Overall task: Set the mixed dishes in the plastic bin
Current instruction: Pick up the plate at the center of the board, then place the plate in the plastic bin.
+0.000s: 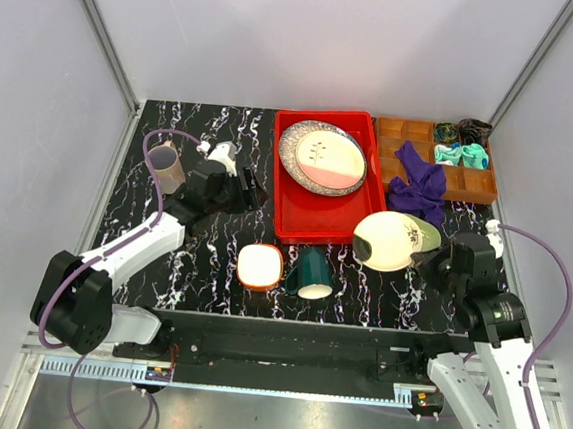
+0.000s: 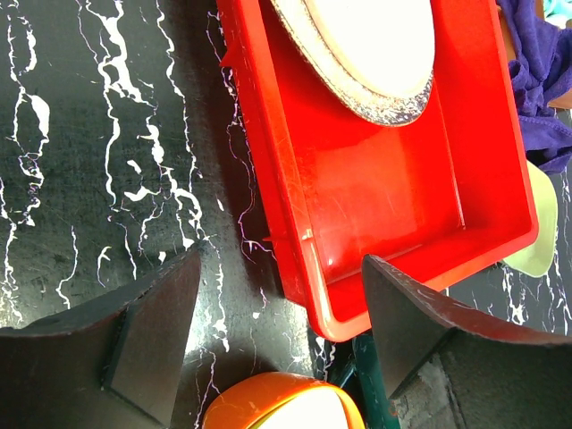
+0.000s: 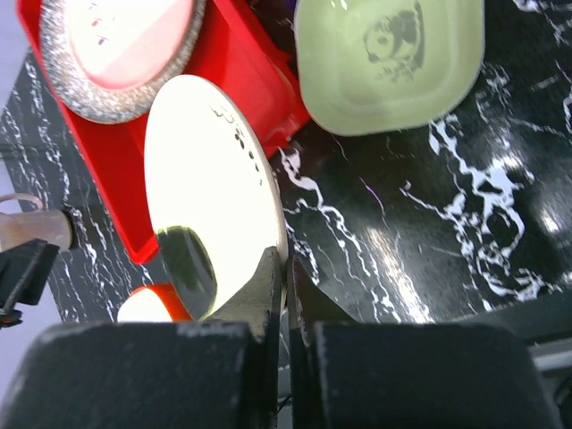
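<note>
You have two dishes home: the big speckled grey plate (image 3: 94, 105) lies in the large bright red rectangular plastic bin (image 1: 316, 222) with the pink-cream plate (image 1: 324, 156) on top. Your right pincer (image 3: 286, 295) is clamped tight on the rim of the pale yellow plate (image 3: 210, 179), tilted just beside the bin's near right corner, not yet in. Your left pincer (image 2: 277, 331) gapes wide, holding nothing, by the bin's left side. Left on the black marbled surface (image 1: 202, 267) are the light green bowl (image 3: 389, 63), orange-white bowl (image 1: 260, 266), dark green mug (image 1: 312, 272) and mauve cup (image 1: 165, 167). From above, the yellow plate hides much of the green bowl.
</note>
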You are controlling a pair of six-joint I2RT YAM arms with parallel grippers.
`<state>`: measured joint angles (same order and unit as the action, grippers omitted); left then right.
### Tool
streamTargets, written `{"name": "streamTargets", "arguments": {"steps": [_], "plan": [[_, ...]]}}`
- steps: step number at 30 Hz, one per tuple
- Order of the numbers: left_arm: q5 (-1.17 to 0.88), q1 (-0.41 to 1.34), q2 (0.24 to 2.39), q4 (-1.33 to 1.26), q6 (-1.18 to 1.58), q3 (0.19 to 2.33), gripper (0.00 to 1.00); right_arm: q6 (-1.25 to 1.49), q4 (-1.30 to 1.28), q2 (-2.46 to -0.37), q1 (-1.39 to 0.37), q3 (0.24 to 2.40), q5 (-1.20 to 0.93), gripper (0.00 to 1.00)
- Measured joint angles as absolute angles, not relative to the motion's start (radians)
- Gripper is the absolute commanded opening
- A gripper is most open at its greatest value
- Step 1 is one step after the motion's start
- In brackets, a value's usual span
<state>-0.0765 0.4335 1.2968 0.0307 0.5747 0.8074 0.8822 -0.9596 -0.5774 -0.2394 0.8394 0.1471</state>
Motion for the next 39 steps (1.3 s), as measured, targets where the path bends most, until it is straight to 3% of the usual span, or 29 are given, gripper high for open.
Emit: {"name": "streamTargets", "arguments": {"steps": [9, 17, 26, 39], "plan": [[-0.076, 0.434, 1.295, 0.036, 0.576, 0.807, 0.77, 0.840, -0.746, -0.759, -0.239, 0.846, 0.159, 0.00], [-0.072, 0.434, 1.236, 0.077, 0.576, 0.807, 0.77, 0.804, -0.418, -1.129, -0.239, 0.868, 0.128, 0.00], [-0.054, 0.434, 1.174, 0.114, 0.576, 0.807, 0.77, 0.792, -0.152, -1.520, -0.239, 1.047, 0.043, 0.00], [-0.036, 0.433, 1.120, 0.149, 0.576, 0.807, 0.78, 0.808, -0.006, -1.922, -0.239, 1.353, -0.074, 0.00]]}}
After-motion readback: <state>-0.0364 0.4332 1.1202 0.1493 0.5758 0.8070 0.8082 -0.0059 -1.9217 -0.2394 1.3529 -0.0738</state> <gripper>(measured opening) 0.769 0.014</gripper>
